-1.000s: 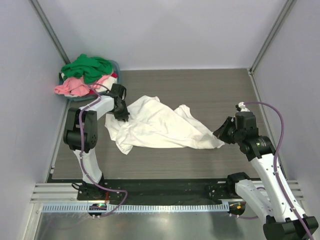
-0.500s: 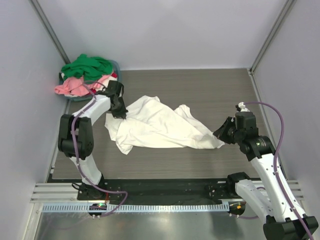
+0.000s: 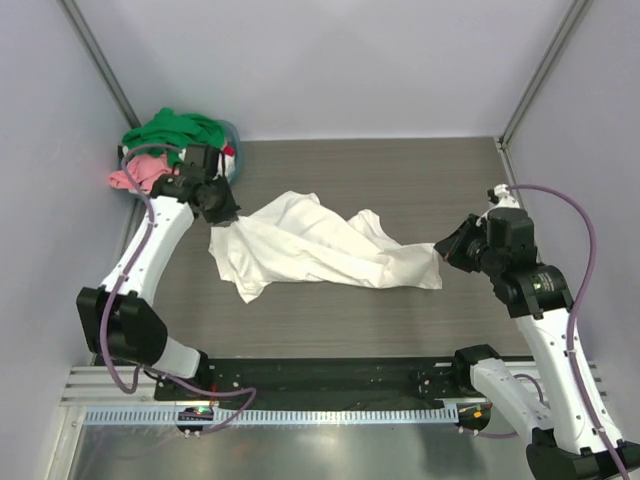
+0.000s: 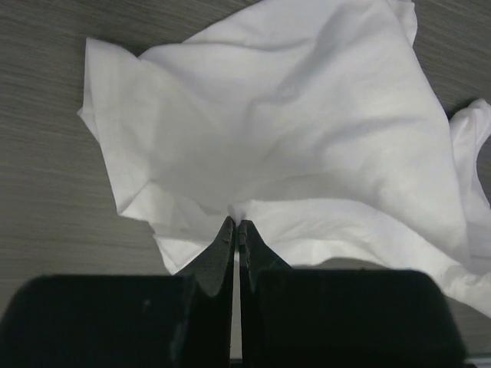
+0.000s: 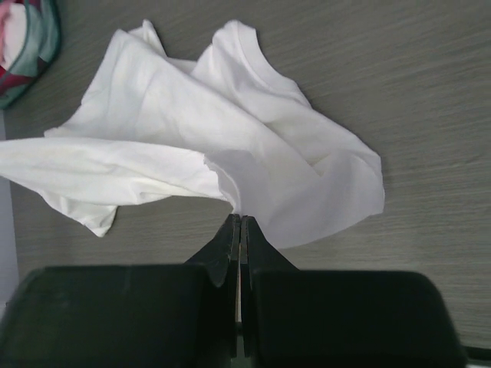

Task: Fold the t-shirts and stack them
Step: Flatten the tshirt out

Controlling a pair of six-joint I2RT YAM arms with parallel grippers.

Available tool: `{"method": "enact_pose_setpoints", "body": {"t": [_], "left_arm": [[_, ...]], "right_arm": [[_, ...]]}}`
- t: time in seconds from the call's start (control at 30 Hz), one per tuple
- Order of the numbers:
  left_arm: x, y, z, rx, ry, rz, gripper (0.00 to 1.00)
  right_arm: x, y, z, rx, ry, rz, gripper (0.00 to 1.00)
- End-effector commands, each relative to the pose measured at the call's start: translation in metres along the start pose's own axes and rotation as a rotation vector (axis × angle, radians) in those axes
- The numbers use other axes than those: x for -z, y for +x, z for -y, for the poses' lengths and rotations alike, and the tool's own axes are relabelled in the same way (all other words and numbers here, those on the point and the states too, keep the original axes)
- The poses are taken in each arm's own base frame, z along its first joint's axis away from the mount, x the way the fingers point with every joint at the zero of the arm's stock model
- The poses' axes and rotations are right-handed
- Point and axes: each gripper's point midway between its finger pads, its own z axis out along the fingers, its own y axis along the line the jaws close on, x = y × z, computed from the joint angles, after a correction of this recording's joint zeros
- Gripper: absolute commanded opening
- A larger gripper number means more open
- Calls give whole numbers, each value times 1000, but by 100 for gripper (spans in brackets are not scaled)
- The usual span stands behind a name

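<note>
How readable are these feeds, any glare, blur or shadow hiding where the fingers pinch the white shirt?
Top external: even light, no glare, white t-shirt sharp. Left wrist: left fingers a dark silhouette, cloth bright with faint folds, pinch point visible. Right wrist: right fingers equally dark, folds clearly shaded, soft shadow beneath the lifted cloth.

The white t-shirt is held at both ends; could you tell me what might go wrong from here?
The left fingers and right fingers each pinch only a thin edge of the white t-shirt, so it could slip out under tension. Its middle lies crumpled, so folds may stay trapped when spread.
</note>
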Motion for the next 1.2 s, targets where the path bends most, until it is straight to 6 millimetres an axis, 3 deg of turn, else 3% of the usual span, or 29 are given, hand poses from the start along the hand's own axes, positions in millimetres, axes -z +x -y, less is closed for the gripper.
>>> {"method": "enact_pose_setpoints", "body": {"t": [0.0, 0.07, 0.1, 0.17, 0.2, 0.23, 0.27, 0.3, 0.33, 0.37, 0.4, 0.43, 0.47, 0.5, 0.57, 0.7, 0.77, 0.8, 0.87, 0.97, 1.07, 1.1, 1.17], "left_arm": [[70, -28, 10, -6, 61, 133, 0], [100, -40, 14, -11, 90, 208, 0], [131, -50, 17, -10, 120, 283, 0], [167, -60, 18, -3, 153, 376, 0], [183, -63, 17, 2, 163, 413, 0], [219, -70, 17, 12, 200, 504, 0], [234, -72, 17, 19, 215, 540, 0], [253, -73, 16, 23, 232, 579, 0], [283, -76, 16, 29, 269, 652, 0], [302, -77, 17, 25, 293, 693, 0], [318, -77, 17, 23, 314, 730, 0], [333, -77, 18, 18, 341, 764, 0], [366, -76, 20, 7, 397, 837, 0], [380, -75, 21, 2, 422, 868, 0], [420, -69, 19, 6, 490, 957, 0], [467, -63, 18, 56, 601, 1082, 0], [484, -63, 17, 73, 635, 1130, 0], [492, -62, 16, 76, 643, 1148, 0], [491, -65, 17, 72, 638, 1146, 0], [457, -81, 16, 150, 570, 1077, 0], [400, -102, 20, 212, 471, 983, 0], [385, -107, 20, 222, 442, 960, 0], [335, -121, 14, 263, 310, 879, 0]], "right_arm": [[30, -49, -22, 34, -23, 138, 1], [47, -73, -25, 43, 1, 219, 1], [68, -93, -34, 50, -11, 283, 1], [92, -116, -42, 51, -11, 368, 1], [119, -137, -50, 47, -27, 455, 1], [133, -146, -52, 55, -25, 499, 1], [148, -155, -54, 51, -26, 544, 1], [178, -170, -56, 37, -24, 631, 1], [193, -177, -57, 40, -20, 674, 1], [208, -183, -58, 41, -23, 716, 1], [236, -194, -58, 32, -25, 797, 1], [251, -198, -59, 36, -30, 838, 1], [266, -201, -58, 64, -26, 876, 1], [289, -207, -62, 69, -48, 942, 1], [318, -209, -58, 84, -40, 1021, 1], [380, -214, -50, 47, -55, 1192, 1], [398, -216, -48, 47, -60, 1244, 1], [413, -218, -49, 65, -69, 1284, 1], [421, -223, -51, 91, -64, 1308, 1], [407, -241, -60, 141, -39, 1297, 1], [354, -265, -74, 196, 9, 1216, 1], [328, -273, -78, 211, 37, 1187, 1], [272, -289, -87, 286, 118, 1107, 1]]}}
